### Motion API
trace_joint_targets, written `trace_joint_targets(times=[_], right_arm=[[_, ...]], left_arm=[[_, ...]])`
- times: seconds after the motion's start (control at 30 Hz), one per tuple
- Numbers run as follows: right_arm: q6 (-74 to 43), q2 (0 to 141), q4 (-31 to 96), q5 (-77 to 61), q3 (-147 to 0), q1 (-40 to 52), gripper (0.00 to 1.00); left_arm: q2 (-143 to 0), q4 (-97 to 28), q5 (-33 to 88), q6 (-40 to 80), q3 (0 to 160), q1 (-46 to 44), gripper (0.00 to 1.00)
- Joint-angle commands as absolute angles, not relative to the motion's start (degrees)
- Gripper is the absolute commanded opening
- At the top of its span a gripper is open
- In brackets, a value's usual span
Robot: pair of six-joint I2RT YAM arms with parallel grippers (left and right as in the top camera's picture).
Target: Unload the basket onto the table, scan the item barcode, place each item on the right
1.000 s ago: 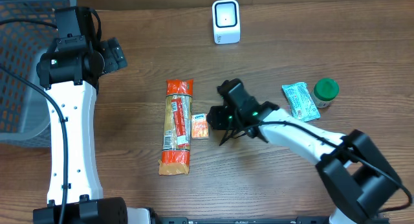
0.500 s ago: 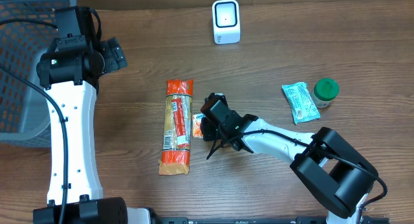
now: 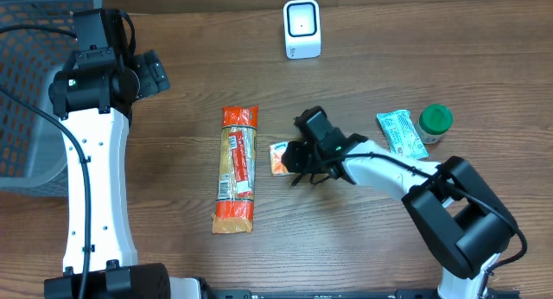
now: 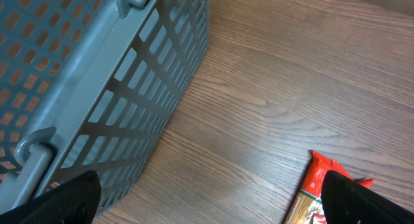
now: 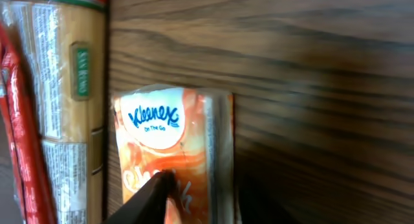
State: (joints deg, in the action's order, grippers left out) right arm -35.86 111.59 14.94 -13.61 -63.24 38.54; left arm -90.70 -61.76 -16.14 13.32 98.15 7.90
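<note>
The right gripper had clamped onto the tissue pack and drawn it clear of the pasta packet, leaving it grasped but well short of the scanner, while the left gripper hung wide apart beside the basket.

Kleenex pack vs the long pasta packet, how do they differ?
Kleenex pack is far shorter than the pasta packet. Kleenex pack sits in the right pincer; pasta packet lies free on the table. Kleenex pack is orange and white; pasta packet is yellowish with red ends. Both are film-wrapped packs, side by side.
</note>
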Motion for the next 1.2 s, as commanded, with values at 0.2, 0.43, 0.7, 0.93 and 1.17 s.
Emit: trace_joint_targets(times=[0.2,0.43,0.7,0.93,1.17], right_arm=[[-35.6,111.8,16.2,-15.2,-63.1,37.4,0.13],[-33.3,110.9,15.5,-18.7,-63.1,37.1,0.04],[-32.5,110.0,16.9,-20.2,-63.1,35.7,0.25],[-32.5,109.9,16.1,-19.1,-63.1,35.5,0.23],[-28.0,108.3,14.0,-27.1,-63.1,34.0,0.23]], left_arm=[[-89.9,-61.7,-16.9,12.8,99.2,7.9,1.0],[-89.9,-61.7,-16.9,12.8,99.2,7.9,1.0],[-89.9,-61.7,-16.9,12.8,99.2,7.9,1.0],[-89.9,-61.7,-16.9,12.8,99.2,7.9,1.0],[-89.9,-61.7,-16.9,12.8,99.2,7.9,1.0]])
